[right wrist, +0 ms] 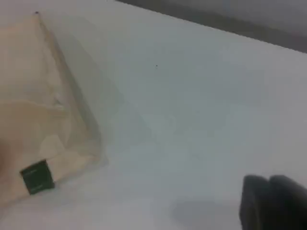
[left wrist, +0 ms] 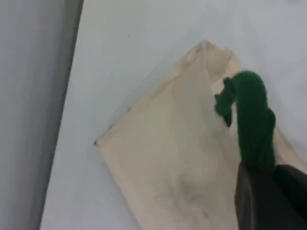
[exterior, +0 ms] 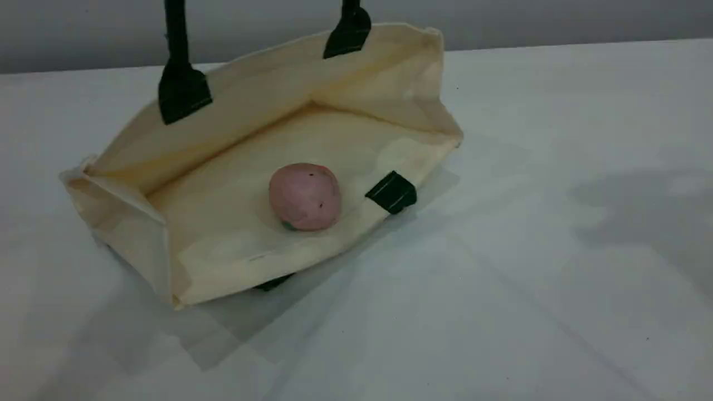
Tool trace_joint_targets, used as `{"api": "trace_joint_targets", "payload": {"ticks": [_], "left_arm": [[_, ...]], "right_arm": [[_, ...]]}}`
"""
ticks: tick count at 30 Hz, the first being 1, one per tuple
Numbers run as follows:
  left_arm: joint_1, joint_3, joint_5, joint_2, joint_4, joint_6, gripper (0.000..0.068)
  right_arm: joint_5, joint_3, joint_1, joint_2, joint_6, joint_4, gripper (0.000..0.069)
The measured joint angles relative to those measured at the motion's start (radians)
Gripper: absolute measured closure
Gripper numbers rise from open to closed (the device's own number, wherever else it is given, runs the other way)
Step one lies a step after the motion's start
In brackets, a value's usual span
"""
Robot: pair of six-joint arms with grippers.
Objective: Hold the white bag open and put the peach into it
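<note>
The white bag (exterior: 267, 111) lies on the table (exterior: 557, 278) with its mouth wide open toward the camera. The peach (exterior: 304, 196) is inside it, resting on the bottom side near the front edge. A small green patch (exterior: 391, 192) sits on that edge, just beside the peach.

The back side of the bag is pulled up by its dark green handle (left wrist: 252, 120), which goes up out of the top of the scene view. The left gripper (left wrist: 273, 178) is pinching this rope. The picture is blurry, but the rope seems to come right out from between the fingers.

The right gripper (right wrist: 269, 194) is closed tight. It hangs over the bare table, well away from the bag and off to its right
</note>
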Motion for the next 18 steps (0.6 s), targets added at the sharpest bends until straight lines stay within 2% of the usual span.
{"api": "trace_joint_targets", "payload": {"ticks": [3,18], "left_arm": [[0.0,0.0,0.0,0.0,-0.041,0.0,0.0597],[0.0,0.0,0.0,0.0,-0.045,0.003,0.0597]], "right_arm": [[-0.011,0.0,0.0,0.001,0.0,0.014,0.0682],[-0.023,0.0,0.0,0.003,0.0,0.028,0.0682]]}}
